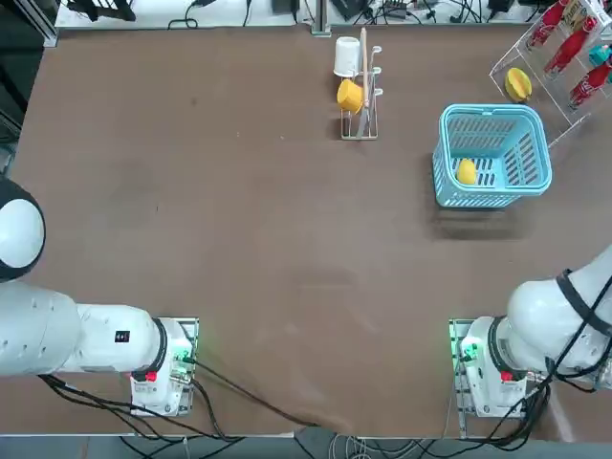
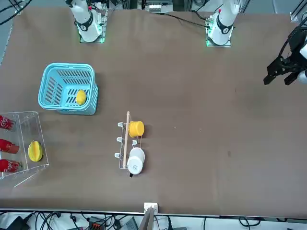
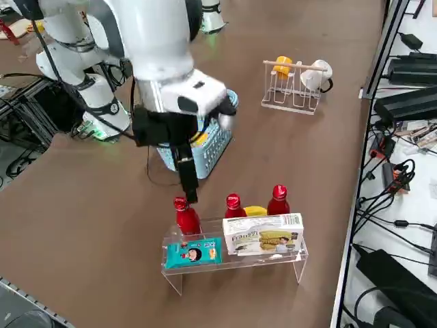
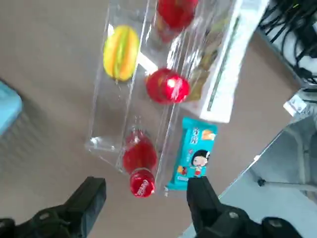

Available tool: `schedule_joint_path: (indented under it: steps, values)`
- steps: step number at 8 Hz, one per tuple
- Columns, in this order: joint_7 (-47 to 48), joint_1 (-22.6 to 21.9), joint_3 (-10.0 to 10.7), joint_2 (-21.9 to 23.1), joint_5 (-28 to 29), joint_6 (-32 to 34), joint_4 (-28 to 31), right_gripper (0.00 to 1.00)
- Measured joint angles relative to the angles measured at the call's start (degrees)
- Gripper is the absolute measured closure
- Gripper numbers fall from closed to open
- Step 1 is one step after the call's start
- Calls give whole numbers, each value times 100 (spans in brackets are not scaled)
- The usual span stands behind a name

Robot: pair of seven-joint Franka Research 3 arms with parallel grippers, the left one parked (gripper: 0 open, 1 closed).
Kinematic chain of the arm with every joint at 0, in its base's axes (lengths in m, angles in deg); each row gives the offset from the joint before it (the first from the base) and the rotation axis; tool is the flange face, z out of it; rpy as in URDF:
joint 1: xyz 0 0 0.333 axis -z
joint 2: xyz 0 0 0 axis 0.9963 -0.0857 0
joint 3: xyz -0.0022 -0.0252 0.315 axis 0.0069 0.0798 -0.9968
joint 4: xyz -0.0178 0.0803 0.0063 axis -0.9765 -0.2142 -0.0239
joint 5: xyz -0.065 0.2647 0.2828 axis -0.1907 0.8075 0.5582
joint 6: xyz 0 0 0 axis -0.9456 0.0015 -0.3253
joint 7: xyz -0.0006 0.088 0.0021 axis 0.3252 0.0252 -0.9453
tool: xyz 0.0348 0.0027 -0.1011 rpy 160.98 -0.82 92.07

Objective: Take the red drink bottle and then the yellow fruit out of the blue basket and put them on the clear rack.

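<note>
Red drink bottle (image 4: 140, 166), yellow fruit (image 1: 466, 171), light-blue slotted basket (image 1: 493, 118), black claw (image 4: 146, 198)

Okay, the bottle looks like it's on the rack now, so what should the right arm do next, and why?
Probably lift clear and swing toward the blue basket. The right hand is open above the red drink bottle standing in the clear rack, while the yellow fruit lies in the basket.
</note>
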Motion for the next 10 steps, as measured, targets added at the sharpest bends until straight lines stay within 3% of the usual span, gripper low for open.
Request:
schedule_joint_path:
  steps: [2,3,4,6,7,10]
  values:
    - [861,-124,-59,540,389,1022,-82,0]
    - [1522,-397,-85,926,430,1523,47,0]
    - [1999,-611,-95,1197,446,1580,332,0]
    - [3294,-1163,-114,1975,452,1135,1647,0]
    - [4369,-1668,-136,2685,449,419,3063,0]
    - [5053,-1992,-138,3305,449,-185,4588,0]
